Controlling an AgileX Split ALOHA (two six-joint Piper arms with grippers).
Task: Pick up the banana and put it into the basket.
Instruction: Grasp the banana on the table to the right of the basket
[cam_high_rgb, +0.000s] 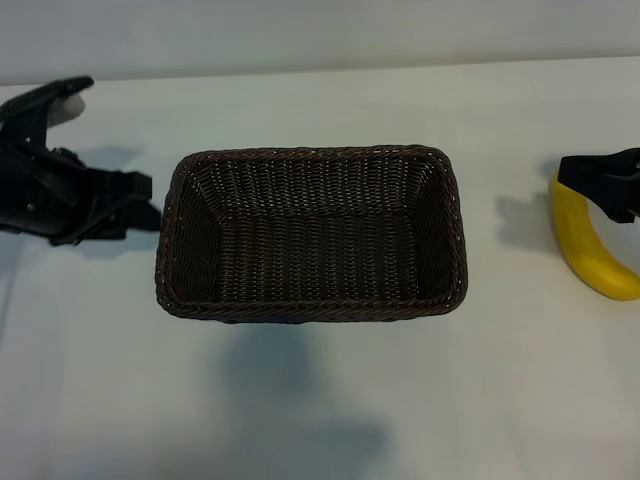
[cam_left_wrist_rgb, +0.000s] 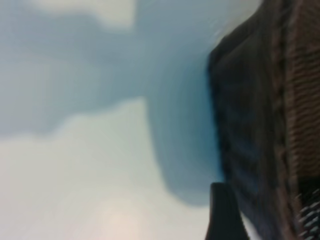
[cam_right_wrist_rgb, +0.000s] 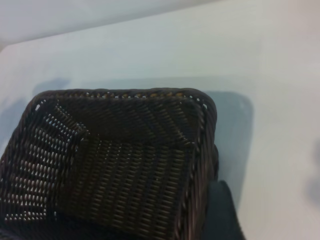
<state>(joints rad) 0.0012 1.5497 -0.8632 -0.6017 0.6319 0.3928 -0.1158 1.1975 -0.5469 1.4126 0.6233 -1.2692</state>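
The dark-brown wicker basket (cam_high_rgb: 312, 300) stands in the middle of the white table with nothing inside; it also shows in the left wrist view (cam_left_wrist_rgb: 270, 115) and the right wrist view (cam_right_wrist_rgb: 115, 165). The yellow banana (cam_high_rgb: 592, 252) lies on the table at the far right, apart from the basket. My right gripper (cam_high_rgb: 575, 180) hovers over the banana's far end and hides that tip; it is open and holds nothing, and one dark finger (cam_right_wrist_rgb: 220, 212) shows beside the basket's rim. My left gripper (cam_high_rgb: 150, 203) is open just left of the basket, one finger (cam_left_wrist_rgb: 222, 215) showing.
The white table (cam_high_rgb: 320, 400) runs to a pale wall at the back. Bare tabletop lies in front of the basket and between the basket and the banana.
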